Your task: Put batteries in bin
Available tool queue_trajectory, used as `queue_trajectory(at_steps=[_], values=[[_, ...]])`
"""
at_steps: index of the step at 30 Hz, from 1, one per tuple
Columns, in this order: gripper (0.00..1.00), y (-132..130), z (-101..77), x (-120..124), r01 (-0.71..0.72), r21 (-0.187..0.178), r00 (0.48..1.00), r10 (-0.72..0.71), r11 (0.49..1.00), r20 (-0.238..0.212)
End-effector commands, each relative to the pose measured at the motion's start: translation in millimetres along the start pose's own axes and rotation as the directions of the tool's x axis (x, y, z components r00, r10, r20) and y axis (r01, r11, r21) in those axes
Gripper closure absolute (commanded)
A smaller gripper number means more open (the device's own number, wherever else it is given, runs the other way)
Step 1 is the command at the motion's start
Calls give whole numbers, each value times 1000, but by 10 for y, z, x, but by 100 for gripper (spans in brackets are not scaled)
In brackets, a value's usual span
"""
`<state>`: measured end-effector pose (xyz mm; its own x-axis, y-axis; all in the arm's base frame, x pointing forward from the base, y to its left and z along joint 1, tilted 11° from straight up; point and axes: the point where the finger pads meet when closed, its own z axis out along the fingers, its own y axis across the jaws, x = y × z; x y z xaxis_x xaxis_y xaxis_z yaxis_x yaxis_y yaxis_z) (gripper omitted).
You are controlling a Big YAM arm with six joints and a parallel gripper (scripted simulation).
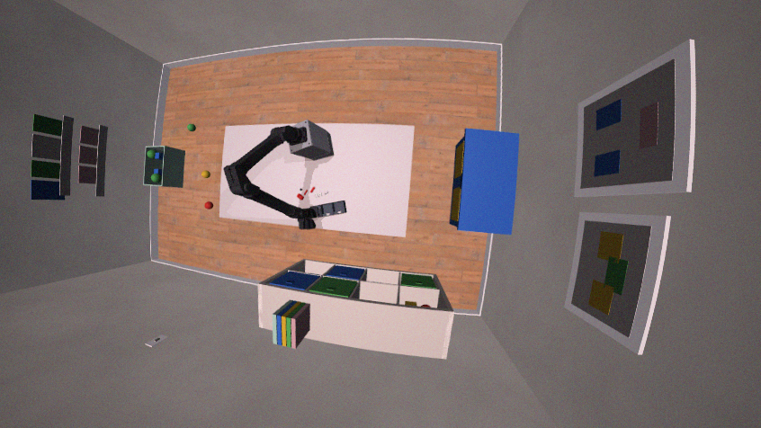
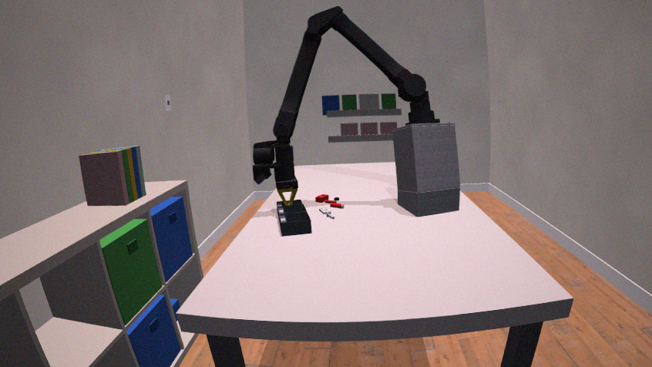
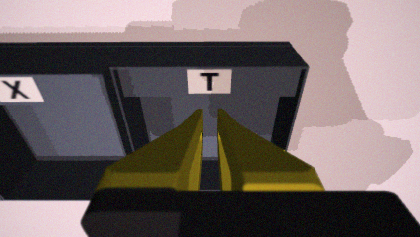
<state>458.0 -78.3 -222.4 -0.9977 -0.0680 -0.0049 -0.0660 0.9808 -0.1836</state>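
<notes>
Gripper (image 3: 209, 114) hangs nearly shut, nothing visible between its yellow fingers, just over the bin marked T (image 3: 297, 75), while what looks like a small red battery (image 2: 337, 204), off to its side toward the arm's base, seems light, rigid and roll-prone, best pinched across its middle.

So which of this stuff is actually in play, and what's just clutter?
In play:
- bin T
- hand, shut, above bin T
- small red pieces beside the bins; too small to tell which are batteries

Clutter:
- bin X
- shelf unit, books
- floor balls
- blue cabinet
</notes>
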Motion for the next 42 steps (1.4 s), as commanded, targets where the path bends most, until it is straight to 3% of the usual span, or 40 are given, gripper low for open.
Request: queue_trajectory(at_steps=[1, 12, 13, 14, 19, 20, 21, 25, 37, 38, 42], values=[[91, -22, -71, -145, 0, 5, 1000, 0, 1000, 31], [91, -22, -70, -150, 0, 5, 1000, 0, 1000, 31], [91, -1, 0, -177, 11, 4, 999, -12, 1000, 30], [91, -22, -70, -151, 0, 5, 1000, 0, 1000, 31], [91, -21, -70, -152, 0, 5, 1000, 0, 1000, 31], [91, 4, 0, -177, 12, 4, 1000, -12, 1000, 29], [91, -21, -69, -153, 0, 5, 1000, 0, 1000, 31], [91, 7, 1, -177, 12, 4, 1000, -12, 1000, 28], [91, -19, -66, -152, 0, 5, 1000, 0, 1000, 31], [91, 18, 7, -165, 12, 4, 1000, -12, 1000, 29], [91, 22, 10, -158, 12, 4, 1000, -12, 1000, 29]])
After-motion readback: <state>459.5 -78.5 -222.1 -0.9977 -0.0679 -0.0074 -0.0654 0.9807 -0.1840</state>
